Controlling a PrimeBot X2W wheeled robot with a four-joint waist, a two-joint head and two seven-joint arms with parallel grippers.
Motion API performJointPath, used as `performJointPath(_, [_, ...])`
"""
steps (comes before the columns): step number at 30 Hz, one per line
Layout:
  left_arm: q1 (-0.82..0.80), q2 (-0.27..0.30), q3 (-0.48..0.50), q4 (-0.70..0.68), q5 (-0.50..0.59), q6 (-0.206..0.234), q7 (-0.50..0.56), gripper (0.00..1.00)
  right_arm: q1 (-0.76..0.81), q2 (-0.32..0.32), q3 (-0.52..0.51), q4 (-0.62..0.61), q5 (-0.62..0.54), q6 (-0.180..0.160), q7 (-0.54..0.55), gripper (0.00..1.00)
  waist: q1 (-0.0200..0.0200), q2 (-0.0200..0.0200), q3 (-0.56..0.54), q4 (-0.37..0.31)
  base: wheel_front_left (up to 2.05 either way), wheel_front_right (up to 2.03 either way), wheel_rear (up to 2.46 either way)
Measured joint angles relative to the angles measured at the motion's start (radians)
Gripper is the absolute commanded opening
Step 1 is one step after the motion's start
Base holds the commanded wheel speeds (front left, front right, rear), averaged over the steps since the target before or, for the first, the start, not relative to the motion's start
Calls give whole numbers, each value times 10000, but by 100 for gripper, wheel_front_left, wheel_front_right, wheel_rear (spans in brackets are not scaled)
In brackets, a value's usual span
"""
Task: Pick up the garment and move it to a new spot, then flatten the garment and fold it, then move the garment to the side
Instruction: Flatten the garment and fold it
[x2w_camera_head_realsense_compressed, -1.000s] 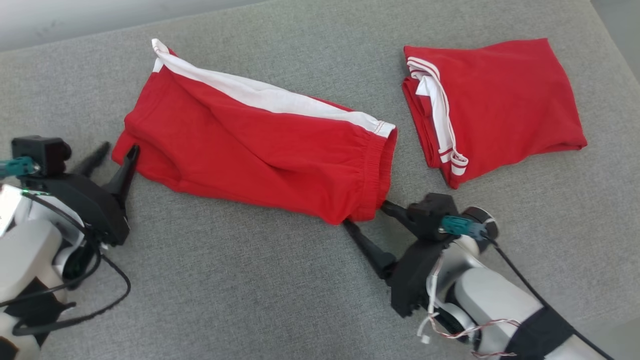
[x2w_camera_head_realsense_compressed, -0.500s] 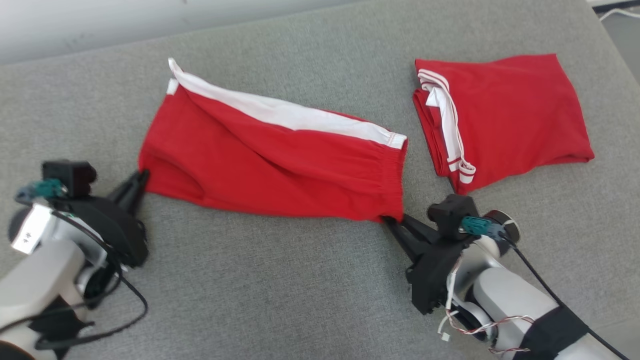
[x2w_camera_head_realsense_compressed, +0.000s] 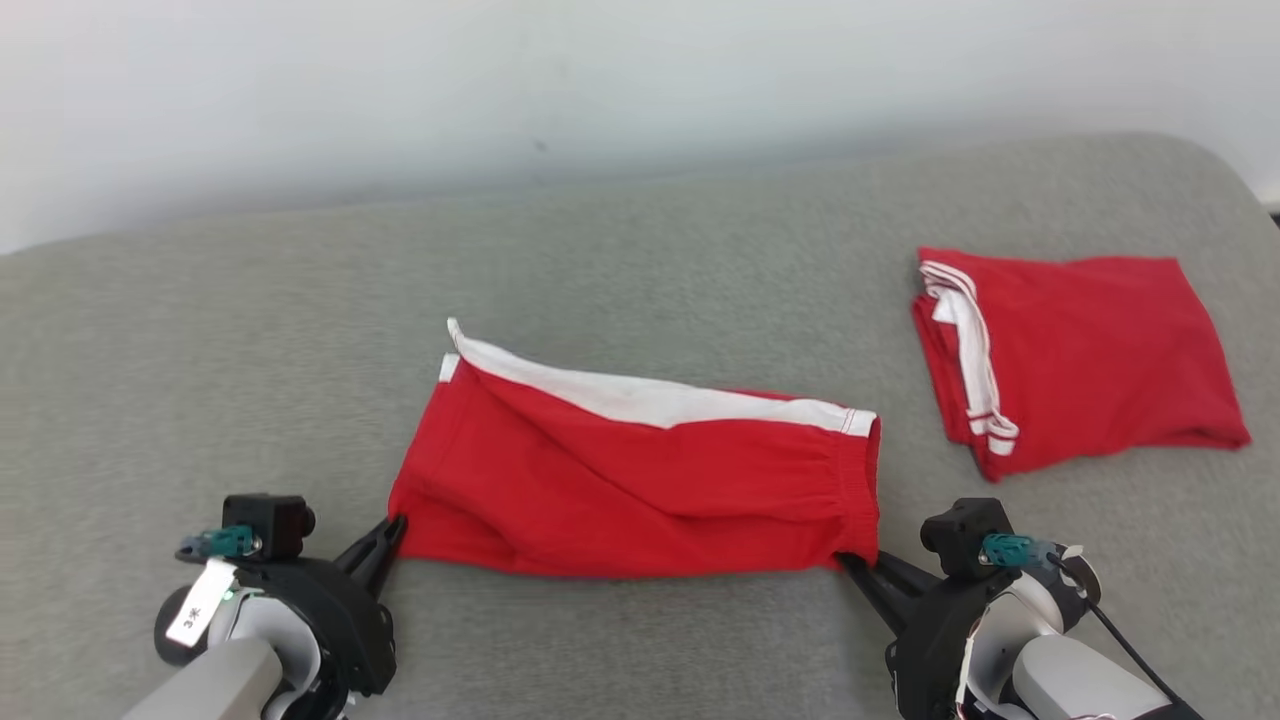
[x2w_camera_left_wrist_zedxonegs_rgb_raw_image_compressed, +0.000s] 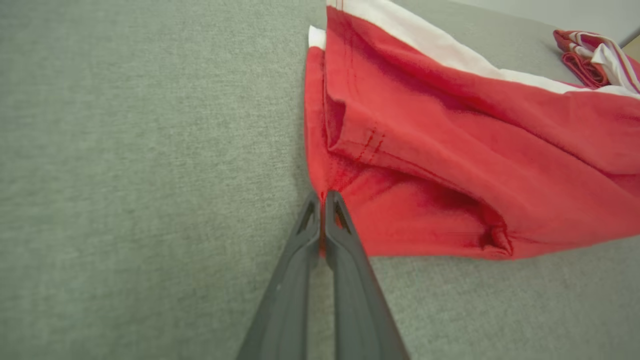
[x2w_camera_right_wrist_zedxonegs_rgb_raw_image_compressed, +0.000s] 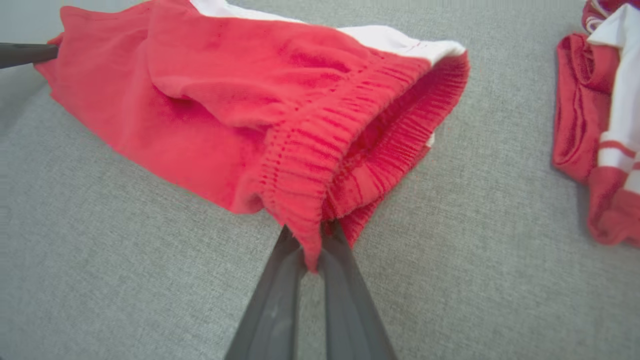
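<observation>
The garment (x2w_camera_head_realsense_compressed: 640, 480) is a pair of red shorts with a white side stripe, stretched out sideways on the grey surface. My left gripper (x2w_camera_head_realsense_compressed: 393, 528) is shut on its near left hem corner. The left wrist view shows the fingertips (x2w_camera_left_wrist_zedxonegs_rgb_raw_image_compressed: 322, 197) pinching the red hem (x2w_camera_left_wrist_zedxonegs_rgb_raw_image_compressed: 425, 150). My right gripper (x2w_camera_head_realsense_compressed: 848, 563) is shut on the near right corner at the elastic waistband. In the right wrist view the ribbed waistband (x2w_camera_right_wrist_zedxonegs_rgb_raw_image_compressed: 310, 165) runs down between the closed gripper (x2w_camera_right_wrist_zedxonegs_rgb_raw_image_compressed: 311, 242). The garment's near edge runs straight and taut between the two grippers.
A second red garment (x2w_camera_head_realsense_compressed: 1080, 360), folded and showing white striped trim, lies at the right on the grey padded surface (x2w_camera_head_realsense_compressed: 200, 380); it also appears at the edge of the right wrist view (x2w_camera_right_wrist_zedxonegs_rgb_raw_image_compressed: 595, 125). A pale wall rises behind the surface's far edge.
Both grippers have shut on the garment's near corners and drawn its near edge straight. The whole head view has shifted because the camera moved, now showing the wall.
</observation>
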Motion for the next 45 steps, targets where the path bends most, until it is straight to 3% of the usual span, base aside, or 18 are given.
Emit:
performJointPath(16, [1031, -192, 58, 345, -263, 0, -130, 0, 460, 161, 351, 525, 389, 186, 203, 0, 1, 0, -1371, 1406, 0, 0, 0])
performJointPath(36, [1434, -451, 203, 610, -464, 0, -207, 0, 376, 499, 545, 1258, 779, 305, 364, 0, 2, 1, -1507, 1317, 0, 0, 0])
performJointPath(37, [1435, -454, 203, 627, -464, 0, -207, 0, 374, 522, 539, 1271, 826, 307, 357, 6, 2, 1, -1509, 1302, 0, 0, 0])
performJointPath(38, [1438, -464, 205, 648, -464, 0, -207, 40, 375, 543, 533, 1289, 848, 313, 349, 94, 2, 1, -1513, 1286, 0, 0, 0])
performJointPath(39, [1446, -476, 207, 675, -464, 0, -207, 81, 375, 556, 520, 1298, 915, 316, 328, 100, 2, 1, -1518, 1270, 0, 0, 0])
performJointPath(40, [1466, -483, 230, 709, -466, 0, -207, 100, 374, 562, 504, 1300, 993, 316, 276, 100, 2, 1, -1527, 1253, 0, 0, 0])
performJointPath(45, [1680, -466, 326, 719, -466, 4, -209, 100, 400, 443, 316, 1126, 1469, 349, 146, 100, 2, 1, -1605, 1151, 0, 0, 0])
